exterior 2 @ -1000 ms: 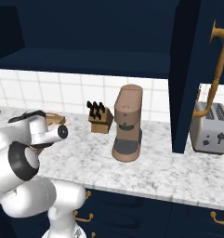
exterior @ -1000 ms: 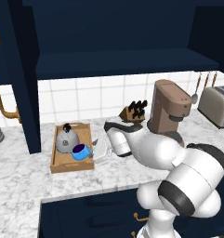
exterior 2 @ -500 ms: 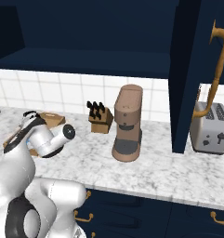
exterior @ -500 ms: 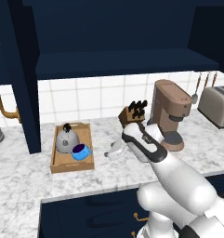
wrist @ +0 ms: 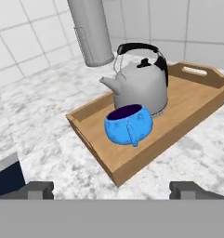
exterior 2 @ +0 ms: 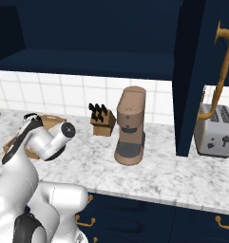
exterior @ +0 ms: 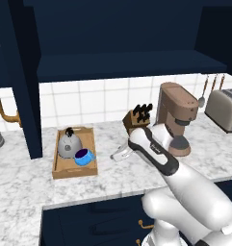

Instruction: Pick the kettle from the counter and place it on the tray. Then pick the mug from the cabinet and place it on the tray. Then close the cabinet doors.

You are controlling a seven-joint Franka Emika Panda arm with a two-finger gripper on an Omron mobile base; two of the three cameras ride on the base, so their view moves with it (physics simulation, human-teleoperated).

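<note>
A: What sits on the marbled white-and-grey stone surface (exterior: 21, 178)?

B: One shallow rectangular wooden tray (wrist: 187, 109), light brown, raised rim, with a handle cut-out showing at its far end. Two things stand in it: one squat domed grey metal kettle (wrist: 142, 86) with a black arched handle and knob, and one small round bright-blue mug (wrist: 128, 123), purple-blue inside, its handle towards the camera. Mug and kettle stand just beside each other, perhaps touching; the hand view doesn't settle it.

A: And the gripper (exterior: 118, 153)?

B: Its fingers stand wide apart with nothing between them, near the tray's right edge above the stone.

A: The cabinet?

B: One dark navy cabinet (exterior: 127, 62) with a flat navy shelf; two panelled cabinet doors (exterior 2: 194, 71) stand open, each with a curved brass-gold handle.

A: Anything else?

B: One tall grey metal cylinder (wrist: 90, 30), one wooden knife block (exterior: 138, 117), one brown rounded coffee machine (exterior 2: 130, 126), one silver toaster (exterior 2: 213, 130).
</note>
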